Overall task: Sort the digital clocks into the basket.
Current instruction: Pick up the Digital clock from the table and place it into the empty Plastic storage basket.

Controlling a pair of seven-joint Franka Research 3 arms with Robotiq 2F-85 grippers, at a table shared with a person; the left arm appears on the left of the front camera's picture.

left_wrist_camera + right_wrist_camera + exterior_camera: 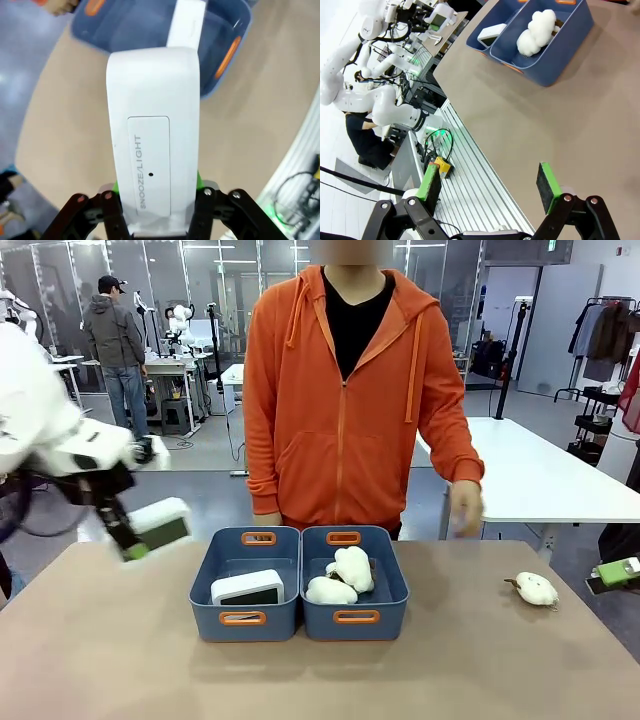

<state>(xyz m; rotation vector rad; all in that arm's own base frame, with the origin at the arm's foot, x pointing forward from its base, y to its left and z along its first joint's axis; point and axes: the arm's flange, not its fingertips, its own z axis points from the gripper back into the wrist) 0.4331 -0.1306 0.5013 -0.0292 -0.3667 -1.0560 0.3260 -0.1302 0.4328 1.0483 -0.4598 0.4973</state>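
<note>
My left gripper is clamped on one digital clock, raised over the table's left side, long axis running out from the fingers toward the left basket. The second clock lies inside it. My right gripper hangs spread apart.

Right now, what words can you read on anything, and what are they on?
"SNOOZE/LIGHT": on the top button of the digital clock that the left gripper holds.
The LCD faces of this clock and the clock in the basket are too blurred to read.
</note>
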